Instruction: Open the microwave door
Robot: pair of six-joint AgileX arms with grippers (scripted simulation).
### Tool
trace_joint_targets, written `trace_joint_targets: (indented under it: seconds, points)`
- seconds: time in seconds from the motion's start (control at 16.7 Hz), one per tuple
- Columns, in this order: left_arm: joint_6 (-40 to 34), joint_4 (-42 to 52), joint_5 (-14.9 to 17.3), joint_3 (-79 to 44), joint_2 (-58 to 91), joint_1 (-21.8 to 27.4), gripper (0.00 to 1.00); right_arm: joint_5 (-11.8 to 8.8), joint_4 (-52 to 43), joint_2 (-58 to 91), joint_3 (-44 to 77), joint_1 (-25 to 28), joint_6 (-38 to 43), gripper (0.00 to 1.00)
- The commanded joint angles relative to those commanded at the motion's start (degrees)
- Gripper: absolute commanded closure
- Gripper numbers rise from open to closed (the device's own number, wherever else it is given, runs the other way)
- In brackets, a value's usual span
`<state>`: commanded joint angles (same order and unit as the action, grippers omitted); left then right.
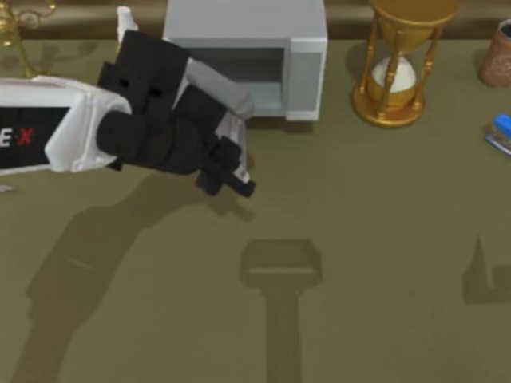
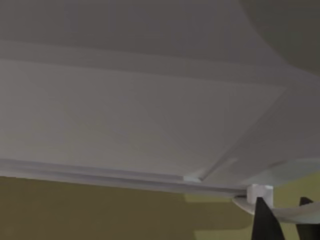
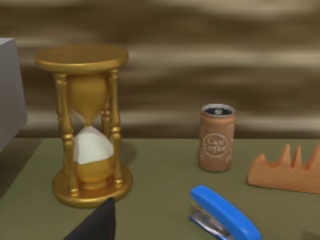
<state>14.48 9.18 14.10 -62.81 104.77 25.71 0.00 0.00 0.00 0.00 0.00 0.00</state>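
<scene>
The microwave [image 1: 247, 24] stands at the back middle of the table, its cavity [image 1: 259, 76] exposed. The microwave door [image 1: 217, 86] is swung out toward the left, partly under my left arm. In the left wrist view the door's panel [image 2: 140, 115] fills most of the picture. My left gripper [image 1: 230, 159] [image 2: 284, 222] is shut on the door's pale handle bar [image 2: 287, 211], with dark fingertips [image 2: 264, 222] on either side of it. My right gripper is outside the top view; one dark finger [image 3: 100, 225] shows at the edge of its wrist view, with nothing held.
A gold hourglass [image 1: 397, 68] [image 3: 87, 125] stands right of the microwave. A brown can [image 1: 497, 56] [image 3: 216, 137], a blue stapler [image 1: 501, 132] [image 3: 225, 212] and an orange toothed block [image 3: 285, 172] lie at the far right. A gold ornament [image 1: 16, 32] sits back left.
</scene>
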Motion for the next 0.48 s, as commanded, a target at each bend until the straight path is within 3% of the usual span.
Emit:
trace_joint_targets:
  seconds: [0.48]
  points:
    - [0.6,0.1,0.4,0.2,-0.1,-0.3,1.0,0.0,0.0,0.0,0.0,0.0,0.0,0.0]
